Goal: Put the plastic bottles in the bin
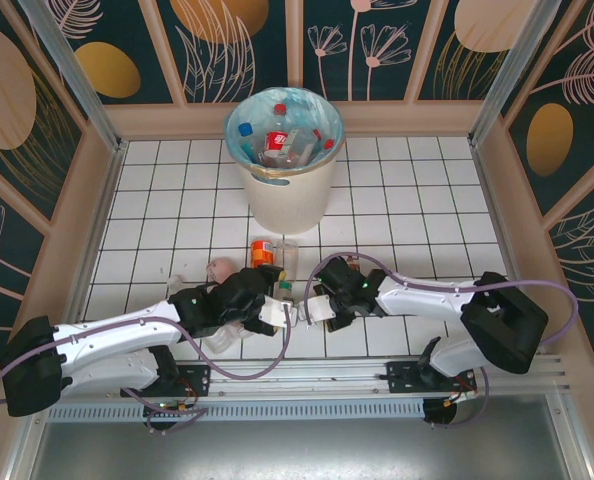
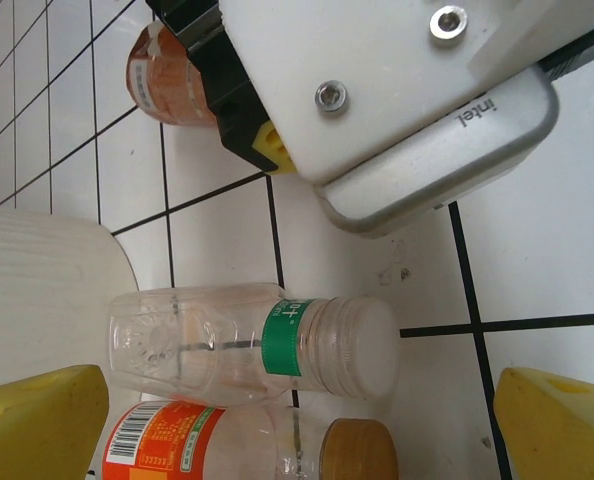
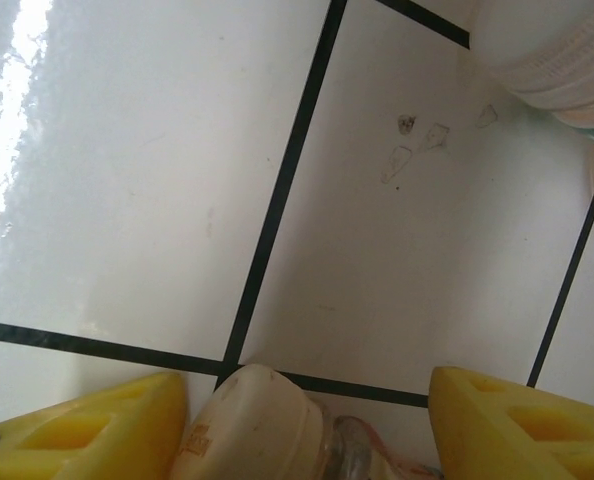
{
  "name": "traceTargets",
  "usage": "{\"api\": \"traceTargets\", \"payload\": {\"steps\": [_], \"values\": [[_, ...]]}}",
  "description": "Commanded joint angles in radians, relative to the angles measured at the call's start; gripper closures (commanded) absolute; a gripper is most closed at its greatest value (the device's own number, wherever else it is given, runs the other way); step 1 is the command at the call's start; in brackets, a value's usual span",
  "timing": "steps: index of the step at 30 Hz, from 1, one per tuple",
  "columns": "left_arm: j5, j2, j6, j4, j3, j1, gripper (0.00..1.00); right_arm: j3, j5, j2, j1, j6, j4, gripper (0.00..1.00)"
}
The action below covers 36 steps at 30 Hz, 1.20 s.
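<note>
The cream bin stands at the back centre with several plastic bottles inside its blue-green bag. My left gripper is open and low over the tiles. Between its yellow fingers lie a clear bottle with a green band and white cap and an orange-labelled bottle with a tan cap. My right gripper is open too, with a cream-capped bottle lying between its fingers, beside the left one. From above, both grippers meet nose to nose in front of the bin.
An orange-labelled bottle and a clear one lie just beyond the grippers, and a pink-capped bottle lies left of them. The right wrist's white camera housing hangs close beside the left gripper. Wooden walls ring the tiled floor.
</note>
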Motion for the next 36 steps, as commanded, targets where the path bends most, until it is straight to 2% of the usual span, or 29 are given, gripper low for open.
{"api": "traceTargets", "payload": {"steps": [1, 13, 17, 22, 29, 36], "values": [[-0.013, 0.007, 0.006, -0.024, -0.003, -0.002, 0.02, 0.031, 0.016, 0.018, 0.006, -0.012, 0.025, 0.32], [-0.016, 0.019, -0.001, -0.03, 0.001, -0.001, 0.02, 0.125, 0.087, 0.098, 0.006, 0.055, 0.054, 0.33], [-0.022, 0.019, 0.0, -0.028, 0.0, -0.002, 0.02, 0.161, 0.048, 0.082, 0.006, 0.065, 0.031, 0.33], [-0.031, 0.016, 0.001, -0.03, -0.001, -0.002, 0.02, 0.188, 0.031, 0.078, 0.002, 0.063, -0.061, 0.39], [-0.041, 0.013, 0.005, -0.028, -0.005, -0.002, 0.01, 0.181, 0.017, 0.095, 0.002, 0.095, -0.065, 0.46], [-0.048, 0.018, 0.004, -0.03, -0.005, 0.0, 0.01, 0.209, 0.014, 0.149, 0.002, 0.085, -0.08, 0.46]]}}
